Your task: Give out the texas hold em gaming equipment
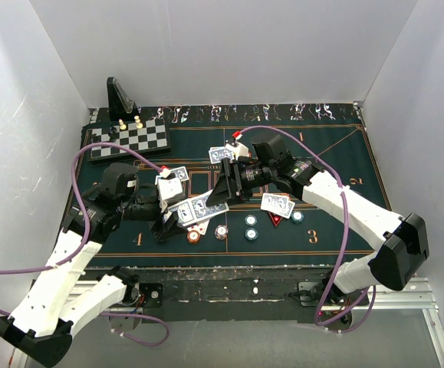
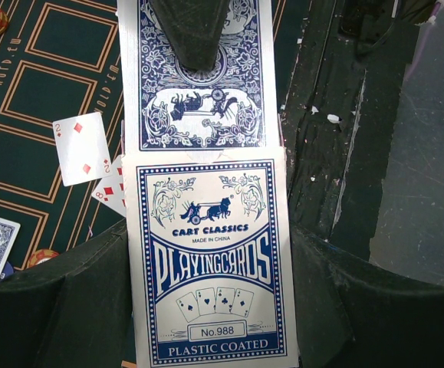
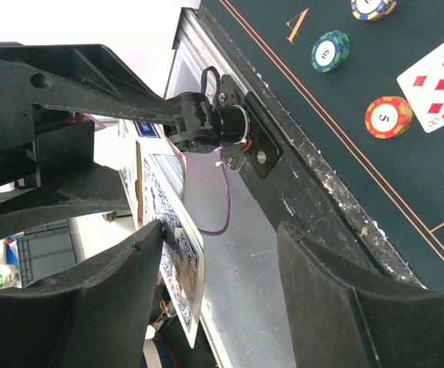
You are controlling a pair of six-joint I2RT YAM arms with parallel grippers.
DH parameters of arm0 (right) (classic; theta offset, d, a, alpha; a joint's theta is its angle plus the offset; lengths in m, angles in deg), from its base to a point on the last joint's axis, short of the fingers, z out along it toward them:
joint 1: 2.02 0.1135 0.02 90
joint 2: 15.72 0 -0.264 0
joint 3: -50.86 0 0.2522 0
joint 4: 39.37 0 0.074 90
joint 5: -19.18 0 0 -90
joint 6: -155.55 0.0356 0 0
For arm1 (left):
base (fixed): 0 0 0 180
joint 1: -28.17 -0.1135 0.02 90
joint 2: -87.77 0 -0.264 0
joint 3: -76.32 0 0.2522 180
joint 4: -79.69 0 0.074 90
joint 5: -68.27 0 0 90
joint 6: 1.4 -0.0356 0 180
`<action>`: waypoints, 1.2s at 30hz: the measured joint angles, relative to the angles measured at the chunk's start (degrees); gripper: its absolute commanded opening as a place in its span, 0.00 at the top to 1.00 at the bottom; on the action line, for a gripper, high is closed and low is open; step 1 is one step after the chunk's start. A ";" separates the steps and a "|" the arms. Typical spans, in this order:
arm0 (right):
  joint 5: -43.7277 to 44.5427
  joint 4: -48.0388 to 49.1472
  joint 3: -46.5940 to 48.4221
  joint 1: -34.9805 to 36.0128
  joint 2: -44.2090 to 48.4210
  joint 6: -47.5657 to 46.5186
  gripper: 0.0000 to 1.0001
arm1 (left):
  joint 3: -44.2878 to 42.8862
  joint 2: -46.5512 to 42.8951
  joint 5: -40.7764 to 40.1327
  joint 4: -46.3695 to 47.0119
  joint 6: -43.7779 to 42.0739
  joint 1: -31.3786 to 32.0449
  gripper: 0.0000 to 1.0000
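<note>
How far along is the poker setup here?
Partly done: cards and chips already lie on the mat. In hand: the left gripper clamps the card box; the open right gripper is at a card poking out. More dealing probably remains.

You see plain white walls (image 1: 222, 54) closing in the table (image 1: 229, 276) on its left, far and right sides, evenly lit.

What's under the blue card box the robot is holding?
Below the card box, face-up cards lie on the green mat: a two of diamonds in plain sight, an eight of diamonds partly covered by the box. Anything straight beneath the box is hidden.
</note>
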 measured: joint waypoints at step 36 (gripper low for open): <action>1.53 -6.16 0.20 -3.67 4.20 -1.84 0.54 | 0.24 -0.50 -0.55 0.57 0.48 0.00 1.00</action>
